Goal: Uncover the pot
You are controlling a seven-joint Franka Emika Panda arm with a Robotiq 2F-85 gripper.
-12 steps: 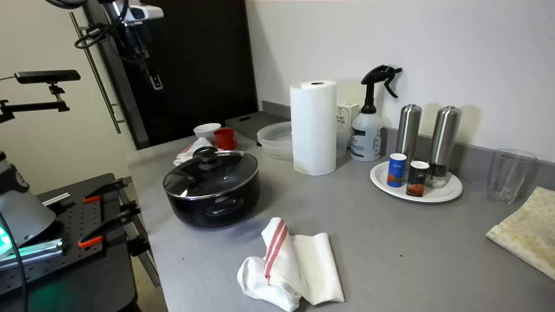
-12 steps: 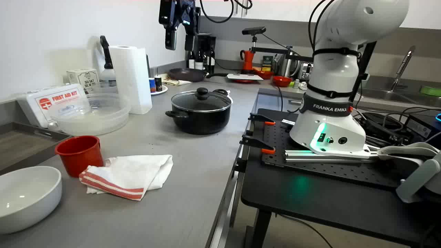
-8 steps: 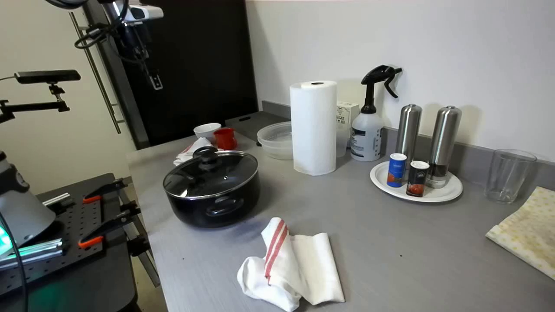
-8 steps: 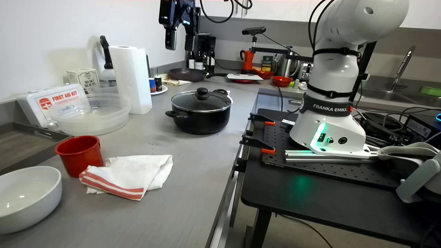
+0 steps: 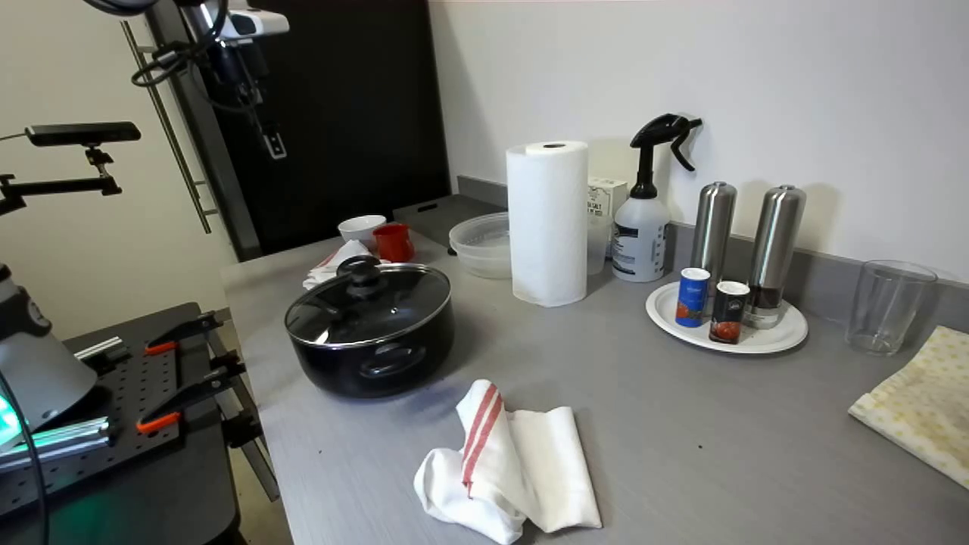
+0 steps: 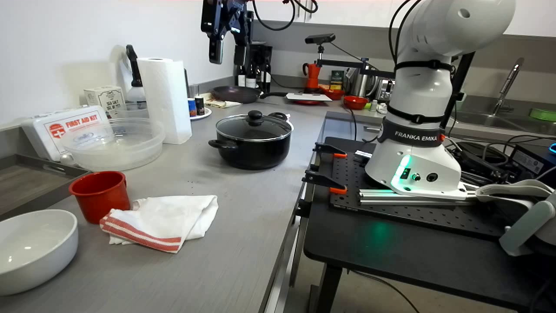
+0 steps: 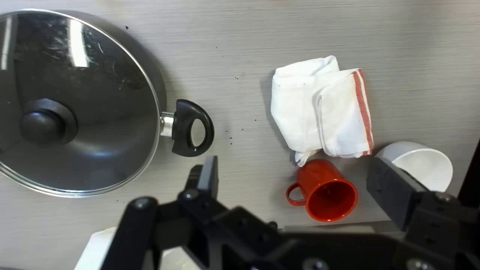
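Surroundings of the pincer (image 6: 228, 56)

In the wrist view, a red mug (image 7: 318, 174) appeared within the pincer's span, just beside a folded white cloth (image 7: 303, 108) with red stripes; a white bowl (image 7: 427, 167) was partly hidden behind the pincer. In an exterior view, a paper-towel roll (image 6: 163, 102), a clear plastic container (image 6: 130, 150), a first-aid kit (image 6: 45, 130) and a salt box (image 6: 106, 98) stood lower than the pincer and left of it; dark bottles (image 6: 251, 77) stood beyond it. In an exterior view, well right of the pincer, a spray bottle (image 5: 640, 235) stood near a white plate (image 5: 662, 312) bearing two steel mills (image 5: 777, 235) and two canisters (image 5: 692, 299); a clear glass (image 5: 886, 310) and a yellow-patterned cloth (image 5: 920, 409) were farther right.
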